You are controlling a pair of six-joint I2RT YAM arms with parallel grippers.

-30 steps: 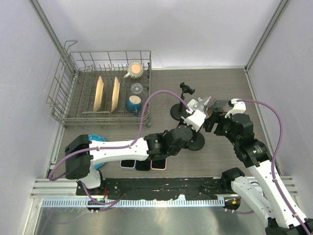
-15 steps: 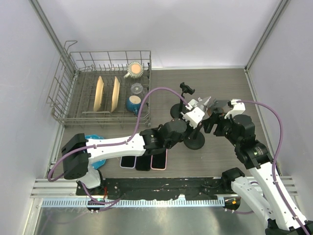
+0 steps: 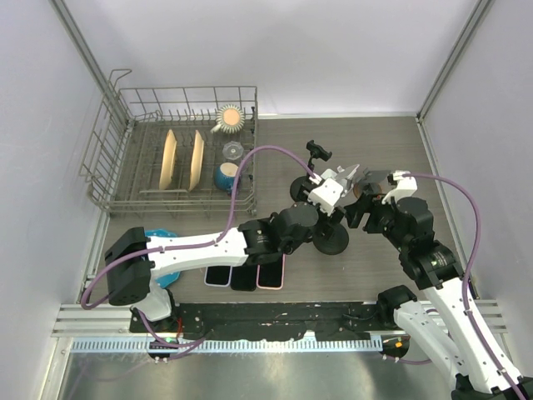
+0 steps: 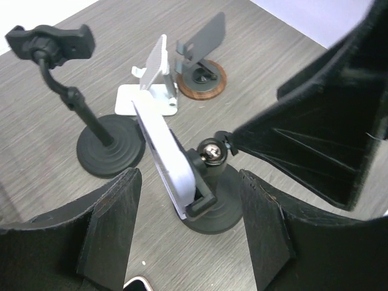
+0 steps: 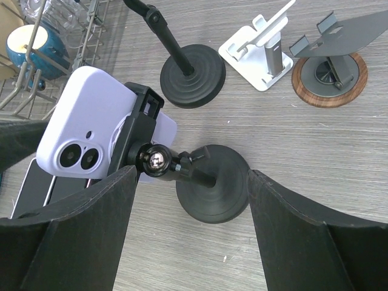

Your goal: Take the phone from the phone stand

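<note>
The phone [image 5: 91, 130] had not yet been taken out. It sat in the clamp of the phone stand [image 5: 212, 185], a black stand with a round base, a short neck and a ball joint. Its pale back with the two lenses faced the right wrist camera. In the left wrist view the same phone [image 4: 167, 157] showed nearly edge-on and tilted, with its lower end caught in the clamp.

The step in hand seemed to be the approach, with both arms meeting at the stand from opposite sides. The left gripper [image 4: 189, 177] was spread wide and held nothing. The phone lay between its two fingers and touched neither of them. The right gripper [image 5: 191, 176] was also wide apart and empty, with the ball joint and the neck of the stand between its fingers and the phone a little to one side. From the top view the two grippers were very near each other above the stand base [image 3: 331, 240].

The next move probably called for the left fingers to come closer and press on the two flat faces of the phone, then draw it out along the clamp and not sideways. The right gripper could take the neck so that the light stand would not lift together with the phone. There was little room between the two grippers, so they could hit each other.

Three other stands [image 4: 109, 151] stood behind, well apart from the phone.
</note>
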